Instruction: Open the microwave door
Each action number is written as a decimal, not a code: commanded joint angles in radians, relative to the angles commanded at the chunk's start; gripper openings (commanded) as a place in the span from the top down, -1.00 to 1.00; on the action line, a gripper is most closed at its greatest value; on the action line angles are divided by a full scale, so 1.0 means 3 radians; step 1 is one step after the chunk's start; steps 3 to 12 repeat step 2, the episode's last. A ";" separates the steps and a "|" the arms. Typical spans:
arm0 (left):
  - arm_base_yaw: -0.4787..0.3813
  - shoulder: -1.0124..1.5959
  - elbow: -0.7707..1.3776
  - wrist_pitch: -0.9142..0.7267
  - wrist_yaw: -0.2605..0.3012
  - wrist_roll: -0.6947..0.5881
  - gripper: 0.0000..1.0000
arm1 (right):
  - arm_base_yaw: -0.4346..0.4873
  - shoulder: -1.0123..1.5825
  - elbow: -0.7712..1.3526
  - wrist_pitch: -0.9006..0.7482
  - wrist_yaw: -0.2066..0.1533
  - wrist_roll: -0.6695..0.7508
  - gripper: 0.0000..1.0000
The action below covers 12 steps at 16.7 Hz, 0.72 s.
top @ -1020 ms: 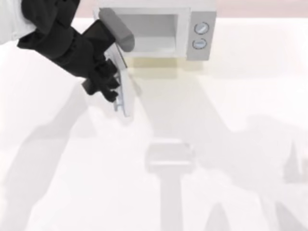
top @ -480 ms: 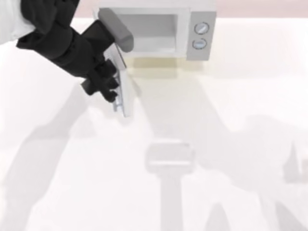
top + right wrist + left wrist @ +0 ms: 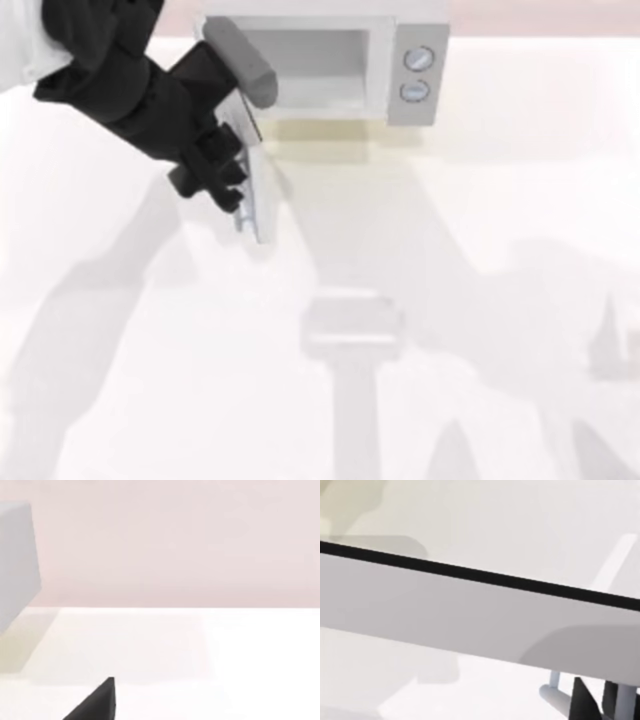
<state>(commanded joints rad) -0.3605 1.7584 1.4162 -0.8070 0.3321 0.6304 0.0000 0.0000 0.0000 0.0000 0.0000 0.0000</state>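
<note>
The light-grey microwave (image 3: 330, 60) stands at the table's far edge, its pale interior exposed. The microwave door (image 3: 252, 185) is swung out toward the front on its left hinge and stands nearly edge-on. My left gripper (image 3: 228, 185) reaches in from the upper left and is shut on the door's pale bar handle (image 3: 555, 700). In the left wrist view the door (image 3: 470, 610) fills the frame as a grey band, with dark fingers (image 3: 582, 702) on the handle. My right arm is outside the top view; a dark part of the right gripper (image 3: 97, 705) shows in its wrist view.
Two round silver knobs (image 3: 418, 58) sit on the control panel at the microwave's right. The white table (image 3: 450, 300) carries only shadows in front. The microwave's grey side (image 3: 15, 560) shows in the right wrist view, against a pink wall.
The door's free edge and my left gripper have shifted slightly to the left, so the door stands a little wider open. The right arm has not moved.
</note>
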 joint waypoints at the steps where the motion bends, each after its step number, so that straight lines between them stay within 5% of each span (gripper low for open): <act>1: 0.0000 0.0000 0.0000 0.0000 0.0000 0.0000 1.00 | 0.0000 0.0000 0.0000 0.0000 0.0000 0.0000 -1.00; 12: 0.0000 0.0000 0.0000 0.0000 0.0000 0.0000 1.00 | 0.0000 0.0000 0.0000 0.0000 0.0000 0.0000 -1.00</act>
